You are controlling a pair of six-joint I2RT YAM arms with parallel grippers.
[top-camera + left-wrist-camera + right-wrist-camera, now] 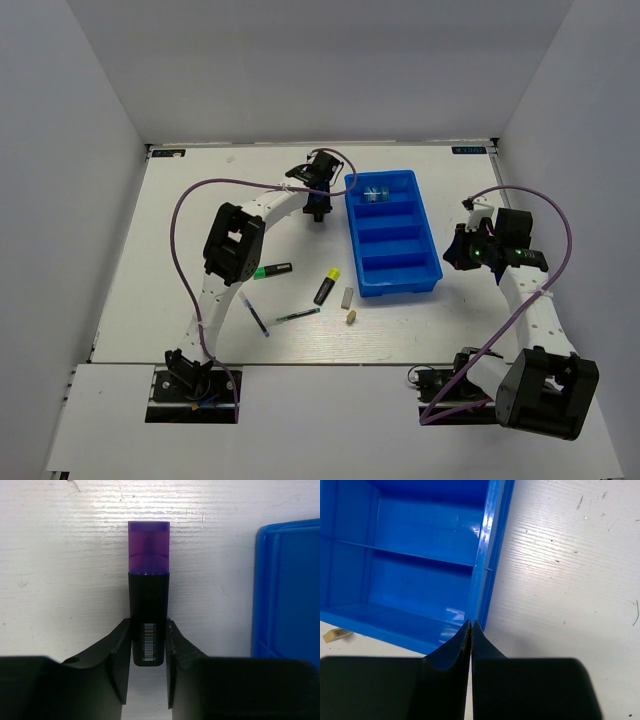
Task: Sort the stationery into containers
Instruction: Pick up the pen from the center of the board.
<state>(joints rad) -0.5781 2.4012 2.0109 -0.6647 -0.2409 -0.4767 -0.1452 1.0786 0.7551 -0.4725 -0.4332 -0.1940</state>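
My left gripper is shut on the black body of a purple-capped highlighter, which lies on the table just left of the blue tray. In the top view this gripper is at the tray's far left corner. The blue four-compartment tray holds a blue square pack in its far compartment. My right gripper is shut and empty at the tray's right rim, fingertips together. A green highlighter, a yellow highlighter, two thin pens, a grey eraser and a tan piece lie on the table.
The loose items lie left of and in front of the tray's near end. The second pen lies by the left arm's lower link. The tan piece shows at the left edge of the right wrist view. White walls enclose the table.
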